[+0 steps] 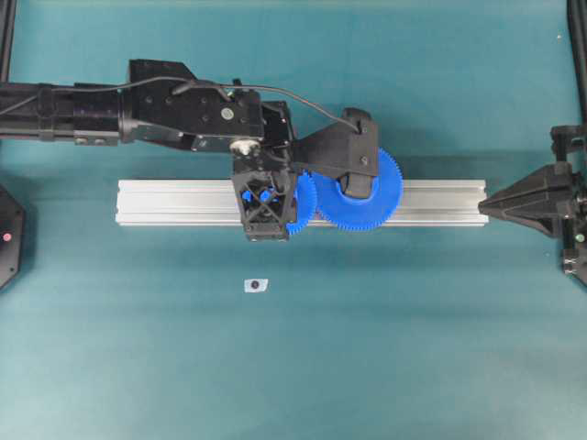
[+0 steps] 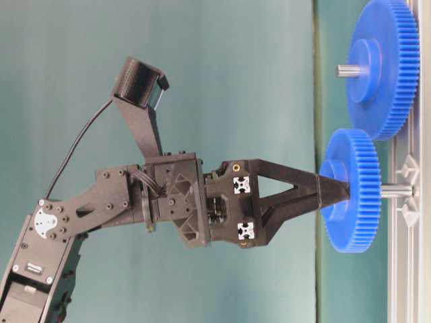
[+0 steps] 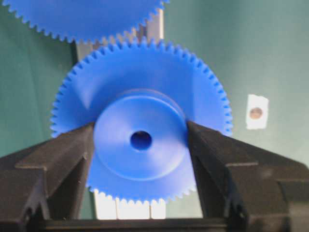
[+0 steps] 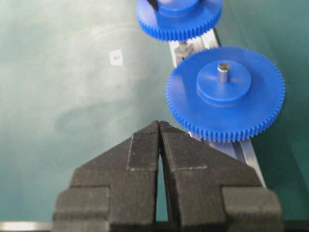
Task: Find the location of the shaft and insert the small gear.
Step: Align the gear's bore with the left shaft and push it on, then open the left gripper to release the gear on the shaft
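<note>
**Small gear pinched by its hub above the rail**

Black fingers (image 3: pixel 63 164) of the left gripper (image 3: pixel 140 145) fill the bottom of the left wrist view, pressed against the raised hub of the small gear (image 3: pixel 140 121) at 9 and 3 o'clock; the gear's centre hole faces the camera. Beyond it, at 12 o'clock, the teeth of the larger blue gear (image 3: pixel 82 19) nearly mesh with the small gear's rim. At 3 o'clock a small white tag (image 3: pixel 256 112) lies on the teal table (image 3: pixel 270 58).

From table level, the small gear sits off the aluminium rail (image 2: pixel 404 269), with the shaft (image 2: pixel 396 190) showing between gear and rail, in line with the hub. I cannot tell whether the shaft's tip is inside the hole. The larger gear, with a grey pin (image 2: pixel 350 70) in its hub, stands at 12 o'clock of the small one.

Right gripper (image 4: pixel 159 126): fingers pressed together, holding nothing, well apart from both gears at the rail's right end in the overhead view.
</note>
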Robot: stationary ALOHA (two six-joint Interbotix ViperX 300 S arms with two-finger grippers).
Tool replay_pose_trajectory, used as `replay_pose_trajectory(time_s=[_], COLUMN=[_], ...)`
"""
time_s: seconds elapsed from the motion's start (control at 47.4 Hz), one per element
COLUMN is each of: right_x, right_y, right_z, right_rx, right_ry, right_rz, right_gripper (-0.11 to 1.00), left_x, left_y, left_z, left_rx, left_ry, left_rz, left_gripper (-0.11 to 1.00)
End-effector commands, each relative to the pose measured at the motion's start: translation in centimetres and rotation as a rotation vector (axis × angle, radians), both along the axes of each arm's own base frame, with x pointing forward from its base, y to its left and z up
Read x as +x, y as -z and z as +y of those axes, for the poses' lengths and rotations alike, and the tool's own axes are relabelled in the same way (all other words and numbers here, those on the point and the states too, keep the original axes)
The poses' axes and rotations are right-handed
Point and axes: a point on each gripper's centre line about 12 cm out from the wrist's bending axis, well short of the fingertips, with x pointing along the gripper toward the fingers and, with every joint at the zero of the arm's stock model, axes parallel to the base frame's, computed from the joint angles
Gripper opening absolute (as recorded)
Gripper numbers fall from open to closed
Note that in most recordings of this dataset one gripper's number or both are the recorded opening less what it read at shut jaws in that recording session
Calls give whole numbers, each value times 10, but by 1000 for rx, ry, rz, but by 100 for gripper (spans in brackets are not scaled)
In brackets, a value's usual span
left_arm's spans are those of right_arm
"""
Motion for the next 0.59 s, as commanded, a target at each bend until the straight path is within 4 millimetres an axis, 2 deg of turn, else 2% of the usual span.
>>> replay_pose_trajectory(time_s=[0.0, 0.042, 0.127, 0.169, 0.443, 0.57], right_x=[2, 2, 2, 2, 2, 3], right_y=[-5, -5, -5, -5, -5, -6], right_z=[0, 0, 0, 0, 0, 0], right_rx=[8, 7, 8, 8, 8, 8], right_ry=[5, 4, 5, 5, 5, 5], right_rz=[-14, -12, -12, -14, -14, -16], right_gripper=[3, 3, 3, 3, 3, 3], left_x=[2, 2, 2, 2, 3, 4], left_y=[-13, -12, -12, -12, -24, -27], left_z=[16, 16, 15, 16, 11, -1], left_rx=[7, 4, -1, -1, 1, 0], left_ry=[-43, -55, -71, -75, -73, -47], left_rz=[-33, -25, -29, -29, -70, -76], left_gripper=[64, 65, 84, 89, 86, 87])
